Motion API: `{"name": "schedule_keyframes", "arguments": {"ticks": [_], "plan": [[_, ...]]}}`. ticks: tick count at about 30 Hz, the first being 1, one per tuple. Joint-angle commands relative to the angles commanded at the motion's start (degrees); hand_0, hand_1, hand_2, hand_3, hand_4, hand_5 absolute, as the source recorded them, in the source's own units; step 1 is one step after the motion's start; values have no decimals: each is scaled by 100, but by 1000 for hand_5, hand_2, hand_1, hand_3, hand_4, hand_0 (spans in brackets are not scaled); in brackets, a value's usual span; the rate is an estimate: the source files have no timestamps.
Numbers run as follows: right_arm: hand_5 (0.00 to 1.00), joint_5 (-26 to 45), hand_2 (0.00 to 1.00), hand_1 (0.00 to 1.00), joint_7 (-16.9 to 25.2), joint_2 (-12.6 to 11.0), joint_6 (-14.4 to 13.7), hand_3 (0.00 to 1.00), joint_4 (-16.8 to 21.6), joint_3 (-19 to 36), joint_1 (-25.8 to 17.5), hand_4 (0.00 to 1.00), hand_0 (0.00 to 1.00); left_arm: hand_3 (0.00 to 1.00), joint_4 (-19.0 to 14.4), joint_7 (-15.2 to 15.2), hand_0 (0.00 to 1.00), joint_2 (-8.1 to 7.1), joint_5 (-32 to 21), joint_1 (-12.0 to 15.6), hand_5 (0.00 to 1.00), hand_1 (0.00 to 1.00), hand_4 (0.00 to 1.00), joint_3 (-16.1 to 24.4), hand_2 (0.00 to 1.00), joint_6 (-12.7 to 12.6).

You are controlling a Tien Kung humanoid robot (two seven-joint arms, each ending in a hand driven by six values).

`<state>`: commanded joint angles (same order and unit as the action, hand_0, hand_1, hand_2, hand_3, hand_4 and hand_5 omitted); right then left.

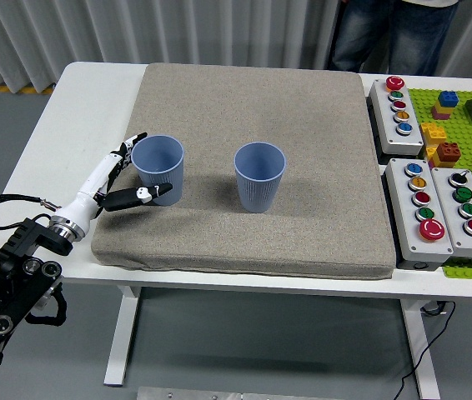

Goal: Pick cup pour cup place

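Two blue ribbed cups stand upright on the grey mat (pixel 253 108). The left cup (pixel 158 169) is near the mat's left side, the right cup (pixel 259 177) near its middle. My left hand (pixel 133 170) reaches in from the lower left and sits around the left cup's left side, fingers spread behind it and the thumb in front. The fingers lie at the cup's wall without a closed grasp; the cup rests on the mat. What is inside the cups cannot be seen. The right arm is out of view.
Grey button boxes (pixel 399 104) (pixel 438 207) line the mat's right edge, and a green baseplate (pixel 469 125) with coloured bricks lies beyond them. A person (pixel 394 33) stands at the table's far right side.
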<state>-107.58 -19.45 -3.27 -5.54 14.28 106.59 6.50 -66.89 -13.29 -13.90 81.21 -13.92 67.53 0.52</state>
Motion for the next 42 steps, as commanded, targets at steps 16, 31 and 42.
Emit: {"name": "schedule_keyframes", "arguments": {"ticks": [16,31,42], "plan": [[141,25,589,652,6,-3,-4,595,-6,-14,35,2,651,998,118,13,928,58,-40,-162,419,905,998,-36,998,13],[139,31,589,652,13,-4,-2,595,-9,-21,49,2,651,998,234,36,865,130,-179,-218,412,823,998,-111,975,13],[138,47,589,652,8,-5,-2,595,-8,-27,67,2,651,998,269,49,829,154,-192,-260,411,791,998,-172,953,19]]}}
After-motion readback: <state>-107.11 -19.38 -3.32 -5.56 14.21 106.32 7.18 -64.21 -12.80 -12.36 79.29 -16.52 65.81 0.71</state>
